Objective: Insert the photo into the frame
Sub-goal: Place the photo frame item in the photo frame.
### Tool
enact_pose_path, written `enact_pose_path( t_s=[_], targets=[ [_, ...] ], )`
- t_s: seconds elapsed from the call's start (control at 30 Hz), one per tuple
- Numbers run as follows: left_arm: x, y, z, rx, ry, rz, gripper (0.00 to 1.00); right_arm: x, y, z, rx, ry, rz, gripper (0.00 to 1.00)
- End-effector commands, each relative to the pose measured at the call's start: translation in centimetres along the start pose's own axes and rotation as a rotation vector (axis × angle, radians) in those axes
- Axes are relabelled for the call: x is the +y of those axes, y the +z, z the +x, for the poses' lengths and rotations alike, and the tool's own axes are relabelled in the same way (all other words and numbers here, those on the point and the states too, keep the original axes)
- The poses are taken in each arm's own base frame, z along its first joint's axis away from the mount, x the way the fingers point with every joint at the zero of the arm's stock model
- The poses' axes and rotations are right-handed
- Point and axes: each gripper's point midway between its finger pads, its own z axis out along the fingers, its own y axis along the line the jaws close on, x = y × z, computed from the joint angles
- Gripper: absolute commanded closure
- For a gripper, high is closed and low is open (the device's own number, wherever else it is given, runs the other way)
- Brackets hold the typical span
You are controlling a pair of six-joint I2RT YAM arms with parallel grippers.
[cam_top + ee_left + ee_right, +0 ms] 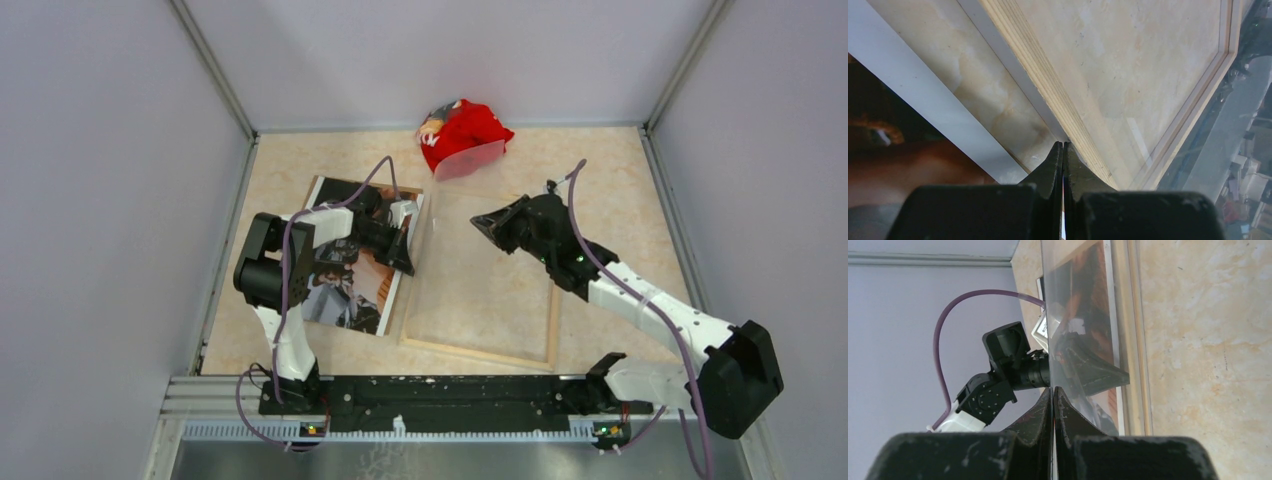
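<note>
Frame [480,352] lies flat mid-bench, back side up, pale wood rails visible along the near and right sides. Photo [350,290] lies picture side up on the bench [600,170] just left of the frame, its long edge running beside the frame's left rail, with a thin strip of bench between them; most of it sits under the left arm. Left tool [408,265] has its fingers pressed together with nothing between them, and it points down at the gap between photo and frame. In the left wrist view the closed tip [1063,147] sits right against the frame's layered wood rail [1048,85], with the photo's white margin and dark orange-brown print off to the left. Right tool [475,222] reaches in over the far part of the frame, fingers also pressed together. In the right wrist view its tip [1053,390] meets the edge of the clear pane [1078,300], which runs straight into the fingertips, so it appears to be pinching that thin edge. The photo and the left tool show through the pane. From the top view a corner of the pane looks raised, overlapping the red crumpled cloth [475,125] at the far side of the bench. A purple cable loops over each arm.
</note>
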Motion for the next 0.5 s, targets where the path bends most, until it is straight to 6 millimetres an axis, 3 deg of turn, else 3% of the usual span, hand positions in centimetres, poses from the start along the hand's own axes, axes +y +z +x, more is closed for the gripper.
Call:
enact_pose_path(
  t_s=[0.0,0.3,0.47],
  targets=[
    [-1.1,-0.7,-0.6,-0.024,0.034,0.027,1.0,0.1,-0.9,-0.3,-0.038,-0.067,-0.011,1.0],
    [-1.2,-0.8,-0.8,-0.024,0.032,0.026,1.0,-0.2,-2.4,-1.1,-0.082,-0.122,-0.004,1.0],
    [-1.2,-0.8,-0.9,-0.026,0.031,0.028,1.0,-0.6,-2.2,-0.9,-0.075,-0.153,0.001,1.0]
  ],
)
